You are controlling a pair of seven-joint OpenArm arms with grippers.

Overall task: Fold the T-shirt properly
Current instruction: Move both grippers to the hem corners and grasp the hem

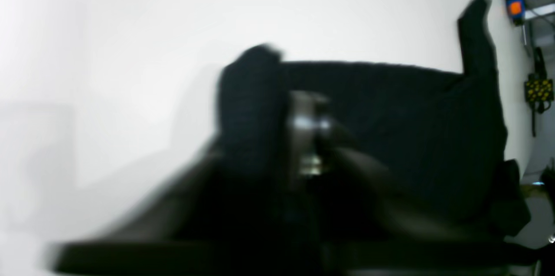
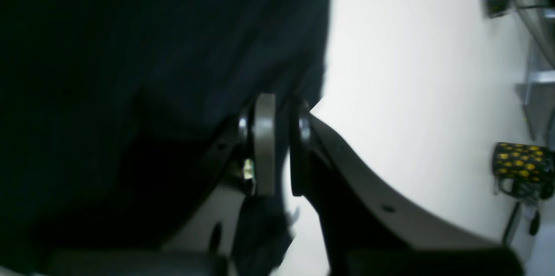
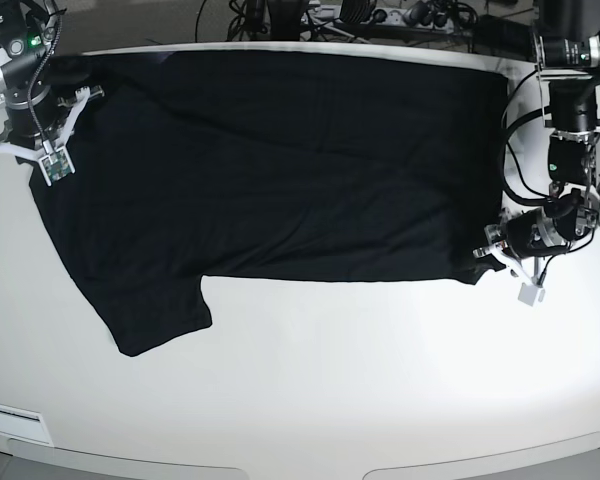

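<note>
The T-shirt [image 3: 280,170] lies spread flat on the white table [image 3: 360,380], black side up, with its long side across the table and one short sleeve [image 3: 155,315] pointing toward the near edge. My left gripper [image 3: 502,256] is at the corner of the shirt's hem, on the right of the base view. My left wrist camera is very blurred, so I can only say that the jaws seem pressed together on a fold of black cloth [image 1: 256,107] that stands up beside them. My right gripper [image 2: 282,146] is at the other end of the shirt, near the far sleeve. There the two fingers [image 2: 264,146] stand close, with a narrow gap, and the edge of the black fabric lies well below them, so they hold nothing.
</note>
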